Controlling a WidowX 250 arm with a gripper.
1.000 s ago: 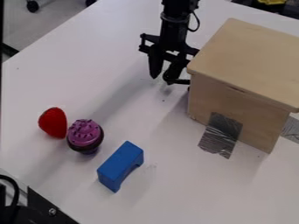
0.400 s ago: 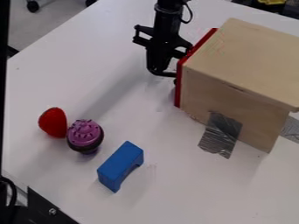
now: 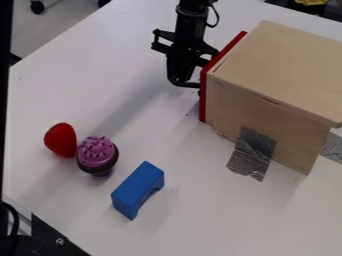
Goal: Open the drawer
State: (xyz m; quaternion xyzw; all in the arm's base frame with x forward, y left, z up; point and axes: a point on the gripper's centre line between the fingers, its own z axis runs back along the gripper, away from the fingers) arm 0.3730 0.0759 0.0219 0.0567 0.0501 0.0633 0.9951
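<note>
White table point(image 3: 220, 215); tool point(image 3: 179, 80) closed on drawer handle point(image 3: 191, 85).

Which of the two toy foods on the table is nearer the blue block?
The cupcake, purple on top with a dark base; it sits between the block and the red strawberry.

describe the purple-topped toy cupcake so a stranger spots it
Left of the pale wooden box on the white table sit three toys. The middle one is a round cupcake with purple frosting and a dark base, unlike the red toy strawberry or blue arched block.
</note>
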